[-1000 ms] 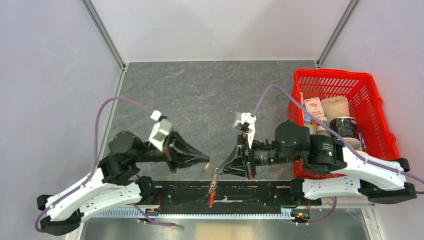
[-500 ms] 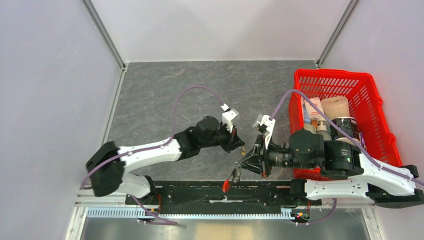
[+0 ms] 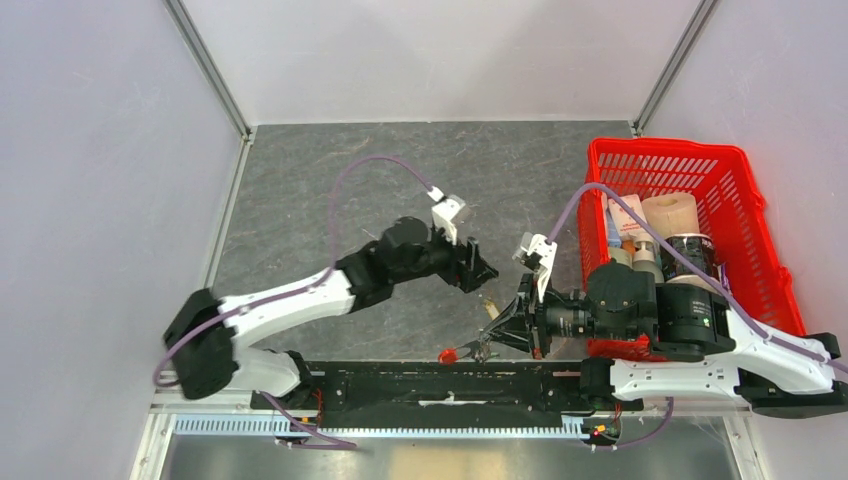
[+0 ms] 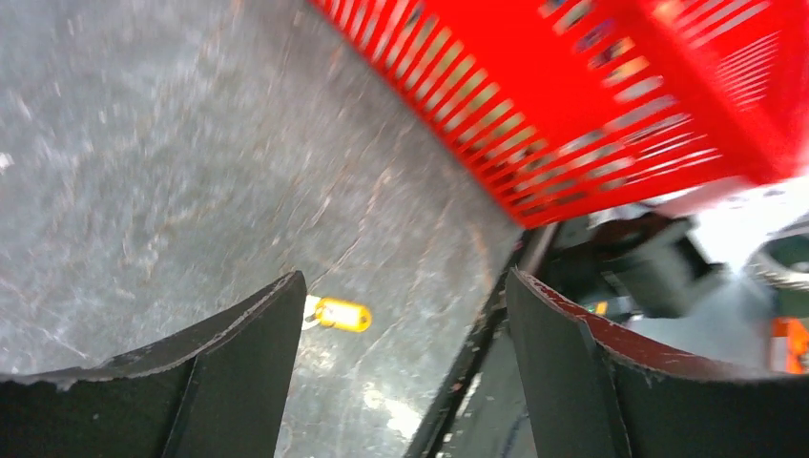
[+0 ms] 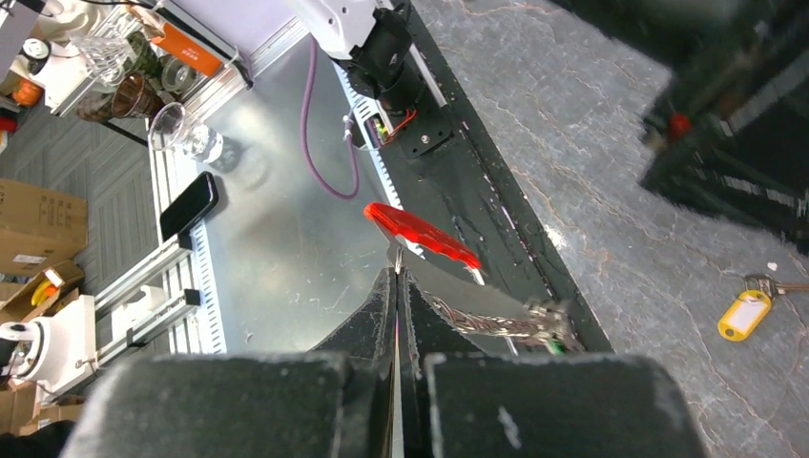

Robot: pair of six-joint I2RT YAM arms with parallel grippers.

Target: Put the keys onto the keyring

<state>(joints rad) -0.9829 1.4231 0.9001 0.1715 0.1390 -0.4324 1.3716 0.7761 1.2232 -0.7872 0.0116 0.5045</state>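
A yellow-tagged key lies loose on the grey table, also seen as the yellow-tagged key and the yellow-tagged key. My left gripper hangs open well above it, nothing between its fingers; from above the left gripper sits just behind the key. My right gripper is shut on the keyring's thin metal ring. The red fob sticks out past the tips, and the chain trails to one side. From above, the right gripper holds the red fob over the near table edge.
A red basket holding bottles and boxes stands at the right; its slatted wall shows close behind the left gripper. A black rail runs along the near edge between the arm bases.
My left arm swung from the left side to the centre, opened and let the yellow-tagged key down onto the table. The right gripper shifted right with the keyring.
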